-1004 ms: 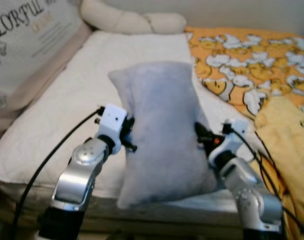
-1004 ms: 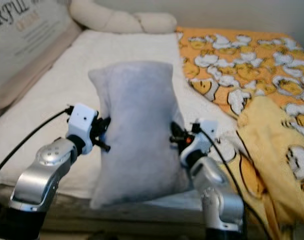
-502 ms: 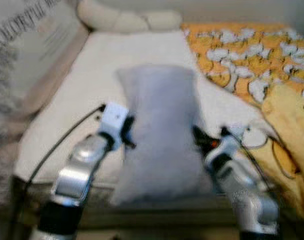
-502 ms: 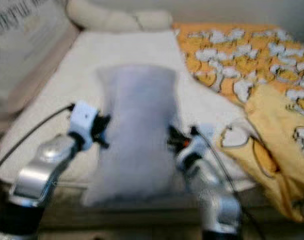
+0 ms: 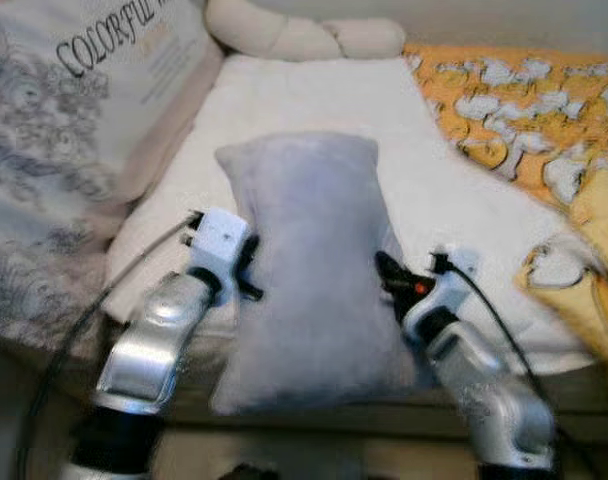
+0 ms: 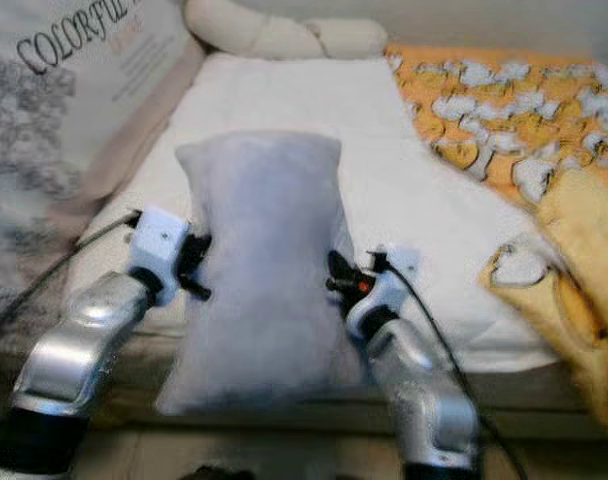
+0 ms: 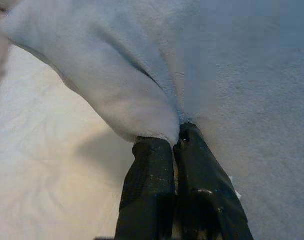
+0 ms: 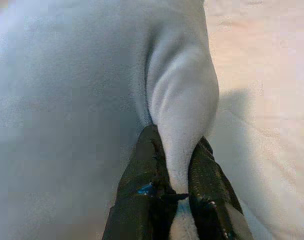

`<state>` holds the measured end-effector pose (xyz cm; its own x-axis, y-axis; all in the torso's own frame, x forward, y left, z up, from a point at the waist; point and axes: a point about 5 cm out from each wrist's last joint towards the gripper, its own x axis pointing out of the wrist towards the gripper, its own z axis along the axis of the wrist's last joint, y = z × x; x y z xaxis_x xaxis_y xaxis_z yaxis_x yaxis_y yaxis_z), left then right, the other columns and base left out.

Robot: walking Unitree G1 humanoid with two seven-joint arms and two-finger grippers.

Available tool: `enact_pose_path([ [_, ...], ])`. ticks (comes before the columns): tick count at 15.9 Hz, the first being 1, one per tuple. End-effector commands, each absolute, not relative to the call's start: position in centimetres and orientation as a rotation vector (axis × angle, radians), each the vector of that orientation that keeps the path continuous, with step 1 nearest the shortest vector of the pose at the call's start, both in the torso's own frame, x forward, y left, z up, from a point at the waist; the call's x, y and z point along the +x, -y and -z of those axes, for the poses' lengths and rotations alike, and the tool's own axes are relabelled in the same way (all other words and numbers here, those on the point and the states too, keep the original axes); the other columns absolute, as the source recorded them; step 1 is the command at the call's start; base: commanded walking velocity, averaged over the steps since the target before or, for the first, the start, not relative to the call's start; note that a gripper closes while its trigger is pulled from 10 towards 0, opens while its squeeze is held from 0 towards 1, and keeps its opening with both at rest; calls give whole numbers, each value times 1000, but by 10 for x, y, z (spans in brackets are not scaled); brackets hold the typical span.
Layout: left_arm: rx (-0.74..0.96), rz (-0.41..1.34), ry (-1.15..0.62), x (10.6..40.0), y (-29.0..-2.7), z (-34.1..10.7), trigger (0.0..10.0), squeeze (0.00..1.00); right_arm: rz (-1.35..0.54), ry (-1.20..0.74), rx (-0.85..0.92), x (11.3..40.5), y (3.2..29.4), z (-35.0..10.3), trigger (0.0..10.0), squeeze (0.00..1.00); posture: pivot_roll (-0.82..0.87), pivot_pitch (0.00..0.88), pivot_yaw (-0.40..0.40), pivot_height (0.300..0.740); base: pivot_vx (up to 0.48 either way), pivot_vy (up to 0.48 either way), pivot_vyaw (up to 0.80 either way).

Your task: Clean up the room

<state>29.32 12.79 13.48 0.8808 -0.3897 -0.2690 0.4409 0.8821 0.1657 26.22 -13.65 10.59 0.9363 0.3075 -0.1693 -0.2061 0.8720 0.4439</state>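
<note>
A grey plush pillow [image 5: 304, 260] hangs upright in front of me, held over the near edge of the bed [image 5: 314, 110]. My left gripper [image 5: 250, 270] is shut on the pillow's left edge, and its black fingers [image 7: 152, 175] pinch a fold of the grey fabric [image 7: 142, 90]. My right gripper [image 5: 382, 275] is shut on the pillow's right edge. In the right wrist view a ridge of fabric [image 8: 182, 110] runs between that gripper's two fingers [image 8: 142, 185].
The bed has a white quilted cover. A large printed cushion [image 5: 74, 130] leans at the left. A cream knotted pillow [image 5: 304, 35] lies at the head. An orange and yellow patterned blanket [image 5: 544, 130] covers the right side and hangs over the edge [image 5: 594, 290].
The camera has swung to the left, so the printed cushion fills more of the left side. Both grippers still hold the pillow in the same way.
</note>
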Motion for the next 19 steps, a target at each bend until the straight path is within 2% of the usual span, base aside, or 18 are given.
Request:
enact_pose_path([
  [1, 251, 426, -190, 296, -131, -144, 10000, 0, -279, -214, 437, 263, 134, -112, 10000, 0, -95, 0, 2, 740, 0, 349, 0],
  [7, 254, 427, -183, 296, -131, -145, 10000, 0, -273, -220, 462, 264, 132, -112, 10000, 0, -85, 0, 0, 740, 0, 342, 0],
  [15, 208, 405, -131, 300, -131, -154, 10000, 0, -272, -219, 459, 268, 132, -115, 10000, 0, -86, 0, 1, 740, 0, 0, 0],
  [19, 178, 404, -121, 302, -133, -158, 10000, 0, -303, -225, 415, 269, 131, -115, 10000, 0, -85, 0, 8, 740, 314, 0, 0],
])
